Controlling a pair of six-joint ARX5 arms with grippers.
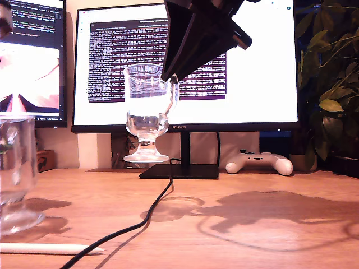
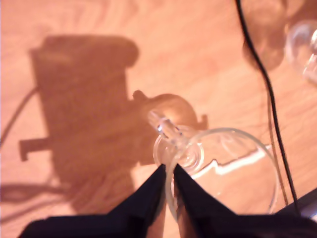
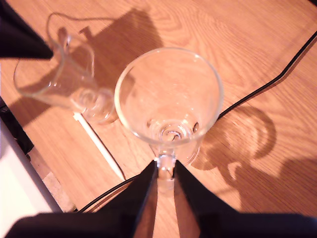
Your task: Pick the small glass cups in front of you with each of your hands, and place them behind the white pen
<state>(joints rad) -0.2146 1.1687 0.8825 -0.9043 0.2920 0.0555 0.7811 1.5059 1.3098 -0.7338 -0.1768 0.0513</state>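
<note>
My first gripper point(image 1: 166, 75) point(image 2: 168, 171) is pinched narrow on the rim of the first cup point(image 1: 147, 106) point(image 2: 228, 173), by its handle. The cup is empty, at the exterior view's left edge, close to the camera, with its shadow on the wood below.

My second gripper point(image 3: 166, 168) is clamped on the handle of the second cup point(image 1: 14, 168) point(image 3: 168, 94), which is also empty. That cup hangs above the table, mid-frame in the exterior view. I cannot tell whether the first cup's foot rests on the table.

The pen point(image 1: 50, 248) point(image 3: 99, 146) lies flat at the exterior view's lower left, nearer the camera than the second cup.

A black cable point(image 1: 151, 210) point(image 2: 267, 89) point(image 3: 262, 84) snakes across the table between the two cups. Behind them stand a lit monitor point(image 1: 258, 67), a white controller point(image 1: 259, 162) and, at the exterior view's right, a plant point(image 1: 331, 84).
</note>
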